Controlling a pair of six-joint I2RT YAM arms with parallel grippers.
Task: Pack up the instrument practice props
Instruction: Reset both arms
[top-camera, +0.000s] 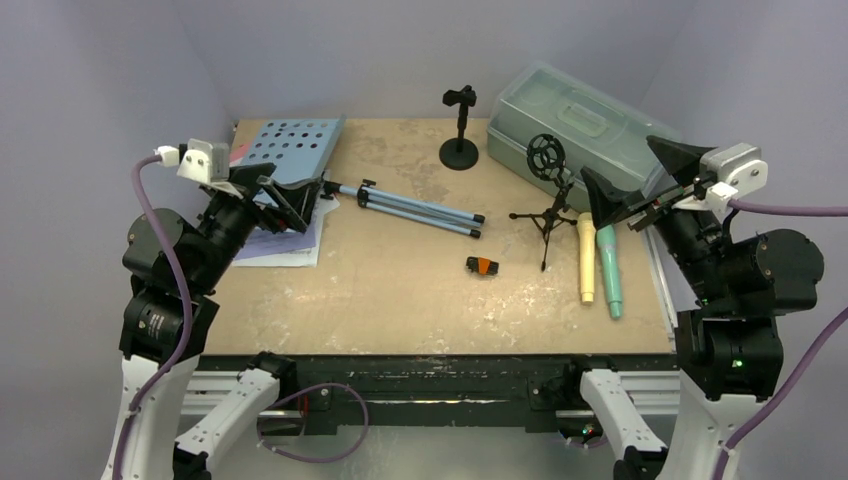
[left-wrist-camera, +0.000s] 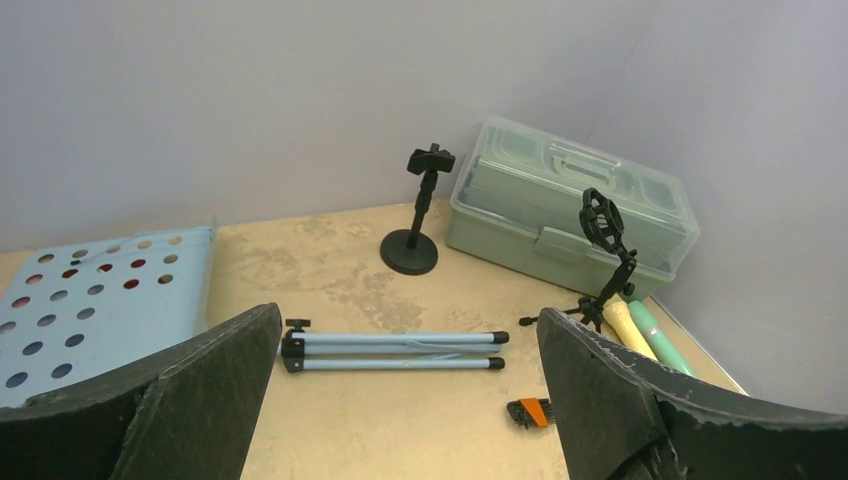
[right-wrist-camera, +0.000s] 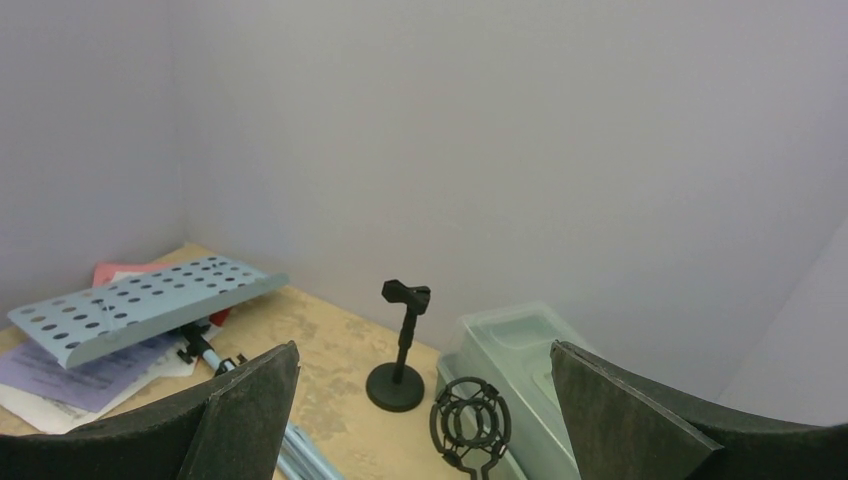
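Black pads of your left pincer (top-camera: 285, 198) stand spread with nothing between them in the top view. It hangs over the near corner of the pale-blue perforated rack (top-camera: 290, 143). The music pages (top-camera: 295, 248) lie just under it, and the folded tripod legs (top-camera: 420, 208) run away from its tips. Your right pincer (top-camera: 640, 178) is spread and empty too, just beside the grey-green case (top-camera: 570, 120). The shock-mount mic holder (top-camera: 548, 185) stands just off its tips. The cream microphone (top-camera: 586, 255) and teal microphone (top-camera: 610, 272) lie side by side on the table (top-camera: 400, 300) nearer its base. A small black-and-orange piece (top-camera: 483, 265) lies well apart from both pincers.

Left wrist view: you see the tripod legs between the fingers and the rack beyond the left finger. The round-base mic holder (left-wrist-camera: 418, 215) and the case are ahead, and both microphones lie by the right finger.

Right wrist view: the round-base mic holder stands ahead between the fingers, with the shock-mount ring close below. The case is toward the right finger, and the rack and pages are far off the left one.
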